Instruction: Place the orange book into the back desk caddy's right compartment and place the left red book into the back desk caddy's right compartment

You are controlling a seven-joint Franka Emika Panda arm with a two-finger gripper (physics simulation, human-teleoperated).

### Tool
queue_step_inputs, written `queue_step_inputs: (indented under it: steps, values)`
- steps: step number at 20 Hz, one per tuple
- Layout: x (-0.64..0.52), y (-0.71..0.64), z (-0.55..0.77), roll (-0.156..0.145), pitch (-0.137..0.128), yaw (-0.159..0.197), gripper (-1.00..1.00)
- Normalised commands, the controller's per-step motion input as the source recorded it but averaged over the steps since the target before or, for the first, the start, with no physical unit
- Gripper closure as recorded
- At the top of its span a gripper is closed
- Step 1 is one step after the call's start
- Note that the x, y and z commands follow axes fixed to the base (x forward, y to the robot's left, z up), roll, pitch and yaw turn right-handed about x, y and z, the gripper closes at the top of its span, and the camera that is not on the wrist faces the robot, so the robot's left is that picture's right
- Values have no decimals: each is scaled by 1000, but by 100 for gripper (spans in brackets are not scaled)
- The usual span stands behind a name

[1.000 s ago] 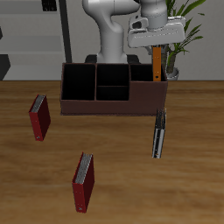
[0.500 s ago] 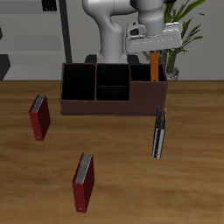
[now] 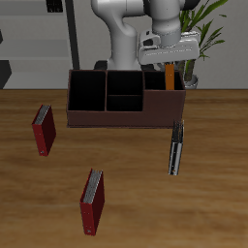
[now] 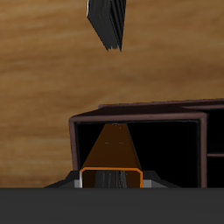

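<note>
1. Gripper (image 3: 170,60) clenched on the orange book (image 3: 171,74), held upright so it slots in narrow.
2. Book partly down inside the back desk caddy (image 3: 107,116), in its right compartment (image 4: 166,144).
3. Left red book (image 3: 92,201) lies untouched to the left of the desk caddy.

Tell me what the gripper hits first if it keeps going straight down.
Probably the floor of the right compartment of the back desk caddy: the orange book held in the gripper would touch bottom first. Depth is uncertain.

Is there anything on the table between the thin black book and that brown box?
No. The exterior view shows only bare wood between the thin black book and the back desk caddy; the book lies apart, nearer the table's front edge.
</note>
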Motion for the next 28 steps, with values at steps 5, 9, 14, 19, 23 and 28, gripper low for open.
queue_step_inputs:
  steps: [5, 9, 14, 19, 23, 28]
  values:
    - [20, 20, -242, 10, 38, 24, 100]
    - [-26, 39, -165, 8, 25, 23, 100]
    - [48, 72, -196, 0, 58, 14, -100]
    - [40, -23, -80, 17, 33, -7, -100]
    - [60, -10, 15, 4, 2, 18, -100]
    - [46, -23, 118, 12, -23, -10, -100]
